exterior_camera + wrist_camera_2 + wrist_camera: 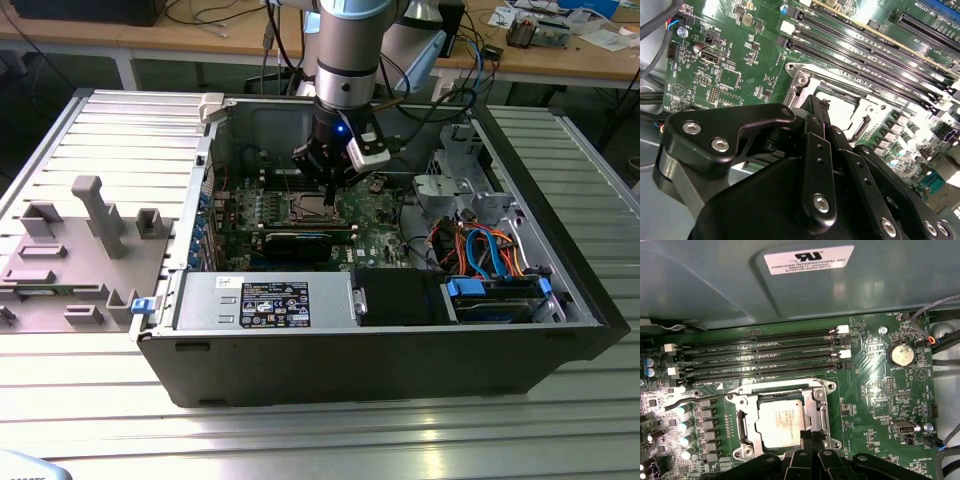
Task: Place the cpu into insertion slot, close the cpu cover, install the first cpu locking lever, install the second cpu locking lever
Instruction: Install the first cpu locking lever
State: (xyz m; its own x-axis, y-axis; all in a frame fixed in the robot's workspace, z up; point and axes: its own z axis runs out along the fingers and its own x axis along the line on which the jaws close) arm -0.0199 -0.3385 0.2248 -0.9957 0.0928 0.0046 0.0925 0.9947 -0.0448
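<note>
Gripper [328, 185] is down inside the open black computer case [350, 350], black fingers drawn together on nothing, and the tip [809, 434] is poised right at the edge of the small square cpu with the pale silvery top [782, 422]. That chip lies flat in the square metal-rimmed insertion slot [310, 208] on the green motherboard [870, 405]. The thin silvery cpu cover frame [816, 407] looks folded down around it, so a closed tip here reads as a pushing tool, not a grasp.

A thin wire locking lever [695, 401] sticks out loose beside the socket and looks unlatched. The long black memory slots [760, 360] run alongside the socket.

In the exterior view, a grey power supply box [270, 300] sits at six o'clock from the socket, orange and blue cables [480, 250] crowd four o'clock, and a grey plastic fixture tray [80, 250] rests at nine o'clock outside the case. Tight walls, so access has to come from above.
</note>
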